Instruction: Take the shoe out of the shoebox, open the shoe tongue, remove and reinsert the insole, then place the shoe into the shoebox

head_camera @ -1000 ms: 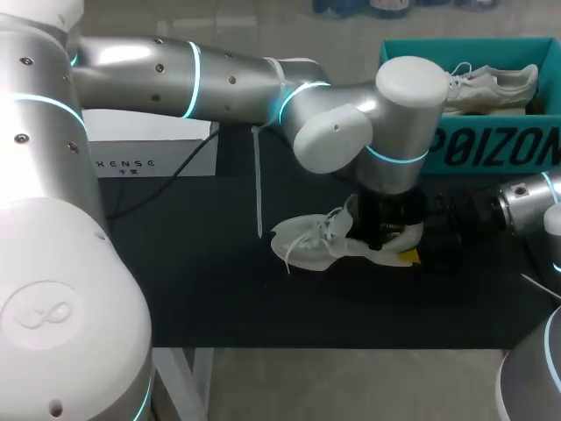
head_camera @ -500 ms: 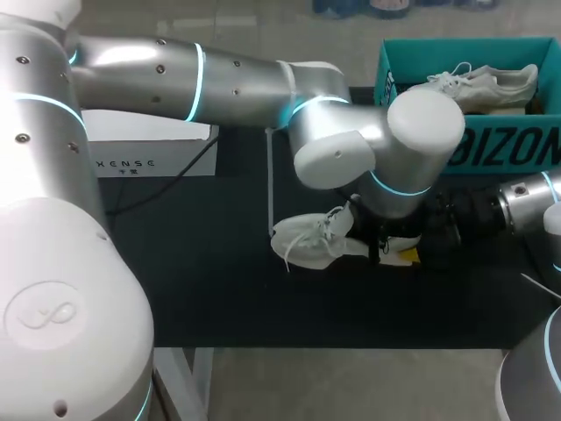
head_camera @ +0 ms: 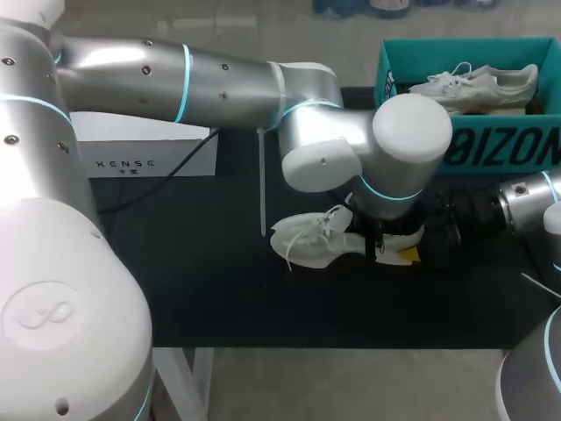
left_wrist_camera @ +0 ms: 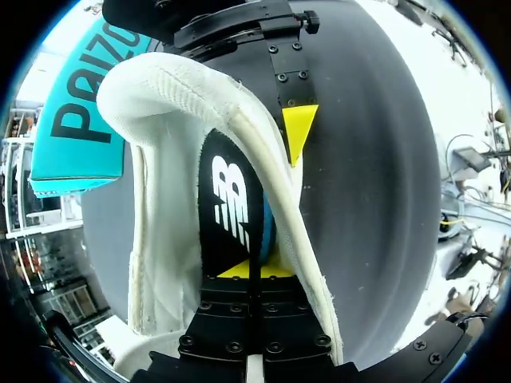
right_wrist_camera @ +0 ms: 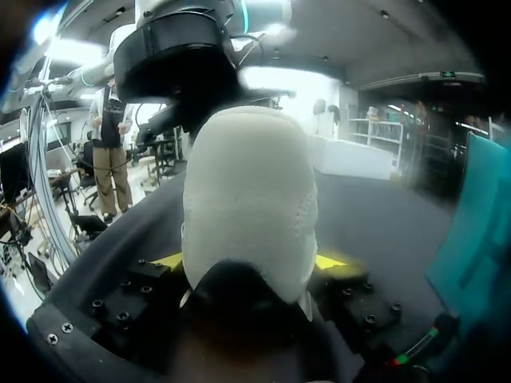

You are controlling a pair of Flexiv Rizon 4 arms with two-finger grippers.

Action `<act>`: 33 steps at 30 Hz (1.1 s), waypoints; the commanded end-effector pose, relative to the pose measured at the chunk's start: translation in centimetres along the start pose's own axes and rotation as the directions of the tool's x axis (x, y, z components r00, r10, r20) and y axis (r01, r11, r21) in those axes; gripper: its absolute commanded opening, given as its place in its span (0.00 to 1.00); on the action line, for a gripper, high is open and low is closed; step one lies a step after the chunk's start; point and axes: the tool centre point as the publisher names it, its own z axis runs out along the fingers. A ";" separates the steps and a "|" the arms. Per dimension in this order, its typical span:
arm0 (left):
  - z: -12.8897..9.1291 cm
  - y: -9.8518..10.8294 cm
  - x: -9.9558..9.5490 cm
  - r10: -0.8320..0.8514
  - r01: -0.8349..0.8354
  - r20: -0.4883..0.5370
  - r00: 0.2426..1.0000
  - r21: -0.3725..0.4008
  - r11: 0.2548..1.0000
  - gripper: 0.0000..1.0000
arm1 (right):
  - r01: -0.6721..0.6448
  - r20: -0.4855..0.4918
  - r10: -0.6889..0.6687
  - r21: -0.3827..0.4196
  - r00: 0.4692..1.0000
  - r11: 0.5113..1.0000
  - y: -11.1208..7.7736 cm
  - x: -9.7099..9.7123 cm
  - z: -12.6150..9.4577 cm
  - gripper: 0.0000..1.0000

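Note:
A white shoe (head_camera: 311, 241) stands upright on the black mat, toe to the left. My left gripper (head_camera: 379, 239) reaches down into its opening. In the left wrist view the left gripper (left_wrist_camera: 254, 270) is shut, yellow tips together, pinching the near end of the black insole (left_wrist_camera: 230, 199) inside the shoe (left_wrist_camera: 168, 159). My right gripper (head_camera: 412, 252) comes in from the right. In its own view the shoe's heel (right_wrist_camera: 247, 199) sits between both fingers of the right gripper (right_wrist_camera: 249, 262), which touch its sides. One right finger (left_wrist_camera: 297, 132) shows against the shoe's outside.
The teal shoebox (head_camera: 491, 149) stands at the back right with a second white shoe (head_camera: 486, 88) in it. A white box (head_camera: 145, 153) sits at the back left, with a black cable (head_camera: 166, 180) running over the mat beside it.
My left gripper's fingers have closed together inside the shoe. The left arm's wrist has shifted slightly. The shoe and the right gripper have stayed put.

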 end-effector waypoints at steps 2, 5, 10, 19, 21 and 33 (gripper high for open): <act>-1.5 0.4 -0.4 0.002 -0.002 0.014 1.000 0.010 1.000 0.00 | -0.001 0.002 0.001 0.002 1.000 1.000 -0.1 0.2 0.2 0.00; -2.1 0.3 -0.7 0.004 -0.004 0.022 1.000 0.011 1.000 0.00 | -0.001 0.002 0.001 0.002 1.000 1.000 -0.1 0.2 0.2 0.00; -3.1 0.3 -1.0 0.003 -0.004 0.038 0.999 0.018 1.000 0.00 | -0.001 0.002 0.001 0.002 1.000 1.000 -0.1 0.2 0.2 0.00; -5.1 0.6 -1.6 0.000 -0.002 0.071 0.997 0.026 1.000 0.00 | -0.001 0.002 0.001 0.002 1.000 1.000 -0.1 0.2 0.2 0.00; -5.5 0.7 -1.6 -0.003 0.001 0.076 0.997 0.029 1.000 0.00 | -0.001 0.002 0.001 0.002 1.000 1.000 -0.1 0.2 0.2 0.00; -7.1 1.6 -1.0 -0.028 0.022 0.087 0.996 0.071 0.997 0.00 | -0.001 0.002 0.001 0.002 1.000 1.000 -0.1 0.2 0.2 0.00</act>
